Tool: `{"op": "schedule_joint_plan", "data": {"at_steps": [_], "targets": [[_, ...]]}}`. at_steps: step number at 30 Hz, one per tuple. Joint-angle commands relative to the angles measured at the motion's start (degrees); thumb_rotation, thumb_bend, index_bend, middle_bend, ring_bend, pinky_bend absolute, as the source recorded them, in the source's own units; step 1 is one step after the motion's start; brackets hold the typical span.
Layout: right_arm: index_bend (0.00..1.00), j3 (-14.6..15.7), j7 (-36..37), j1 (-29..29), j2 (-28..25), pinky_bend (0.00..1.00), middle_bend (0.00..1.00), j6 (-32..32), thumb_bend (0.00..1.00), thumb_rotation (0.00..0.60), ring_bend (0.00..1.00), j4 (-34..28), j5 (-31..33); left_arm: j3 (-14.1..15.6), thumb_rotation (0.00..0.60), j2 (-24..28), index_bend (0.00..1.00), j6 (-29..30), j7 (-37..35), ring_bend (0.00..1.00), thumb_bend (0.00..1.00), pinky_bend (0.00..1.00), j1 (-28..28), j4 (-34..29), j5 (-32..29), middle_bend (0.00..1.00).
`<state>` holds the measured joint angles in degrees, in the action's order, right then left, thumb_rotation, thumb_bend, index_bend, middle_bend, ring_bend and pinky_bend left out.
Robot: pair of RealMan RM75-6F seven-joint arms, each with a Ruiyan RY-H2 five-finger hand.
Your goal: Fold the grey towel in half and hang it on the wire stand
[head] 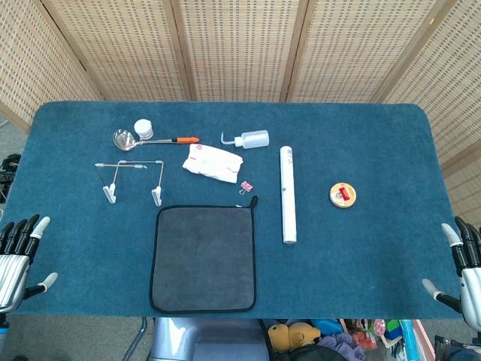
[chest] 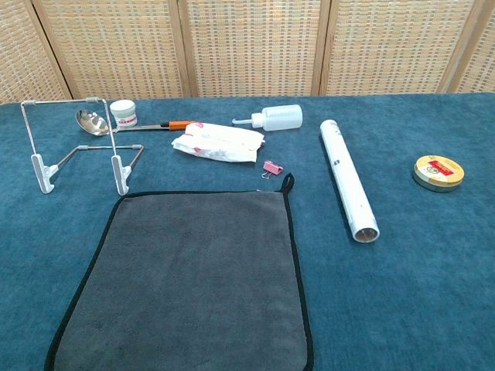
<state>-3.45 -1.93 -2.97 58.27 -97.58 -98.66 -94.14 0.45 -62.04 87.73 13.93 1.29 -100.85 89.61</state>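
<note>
The grey towel (head: 204,258) (chest: 186,282) lies spread flat near the table's front edge, black-trimmed, with a small loop at its far right corner. Just behind its left corner stands the wire stand (head: 131,177) (chest: 76,144), upright on white feet. My left hand (head: 16,254) hovers at the table's front left corner, fingers spread and holding nothing. At the front right edge my right hand (head: 464,267) is likewise open and empty. Both hands are far from the towel. Neither hand shows in the chest view.
Behind the towel lie a ladle (head: 150,140), a small white jar (head: 143,128), a crumpled white packet (head: 213,162), a pink binder clip (head: 246,186) and a squeeze bottle (head: 248,139). A white tube (head: 288,193) lies right of the towel, a round yellow tin further right.
</note>
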Motion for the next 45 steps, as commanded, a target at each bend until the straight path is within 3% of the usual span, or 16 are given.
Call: {"op": "schedule_joint_plan", "data": {"at_steps": [1,13,16,21,24,33,38,45], "targets": [[0.00,-0.01,0.09,-0.05,0.00,0.00,0.00,-0.07,0.00,0.600,0.00,0.02,0.02,0.00,0.600,-0.03,0.00,-0.02,0.05,0.00,0.20,0.00,0.00,-0.01,-0.05,0.00],[0.00,0.03,-0.12,-0.05,0.04,0.00,0.00,-0.01,0.00,0.600,0.00,-0.11,-0.08,-0.01,0.600,0.00,0.00,-0.70,0.26,0.00,0.20,0.00,0.32,-0.08,-0.32,0.00],[0.00,-0.24,-0.27,-0.04,0.13,0.00,0.00,-0.12,0.00,0.600,0.00,-0.26,0.24,-0.31,0.600,-0.50,0.00,-4.48,-1.44,0.00,0.20,0.00,3.88,2.72,2.74,0.00],[0.00,-0.53,-1.06,0.24,0.41,0.00,0.00,0.66,0.00,0.600,0.00,-0.38,1.21,0.27,0.600,-5.01,0.00,-8.73,-7.22,0.00,0.20,0.00,11.07,15.97,12.33,0.00],[0.00,-0.90,-1.71,0.45,0.61,0.00,0.00,1.06,0.00,0.600,0.00,-0.55,2.03,0.94,0.600,-8.18,0.01,-8.12,-10.45,0.00,0.20,0.00,14.73,24.01,18.25,0.00],[0.00,-2.09,-4.15,1.42,1.58,0.00,0.00,3.10,0.00,0.600,0.00,-0.55,5.19,3.99,0.600,-19.56,0.21,-2.88,-21.80,0.00,0.20,0.00,25.06,47.69,30.90,0.00],[0.00,-2.80,-5.10,1.98,2.05,0.00,0.00,4.27,0.00,0.600,0.00,-0.33,7.20,6.17,0.600,-26.20,0.30,-0.70,-27.36,0.00,0.21,0.00,29.34,60.17,33.63,0.00],[0.00,-3.63,-5.52,2.41,2.35,0.00,0.00,5.28,0.00,0.600,0.00,0.04,9.59,8.92,0.600,-33.30,0.30,2.90,-33.14,0.00,0.21,0.01,32.94,73.69,34.67,0.00]]}}
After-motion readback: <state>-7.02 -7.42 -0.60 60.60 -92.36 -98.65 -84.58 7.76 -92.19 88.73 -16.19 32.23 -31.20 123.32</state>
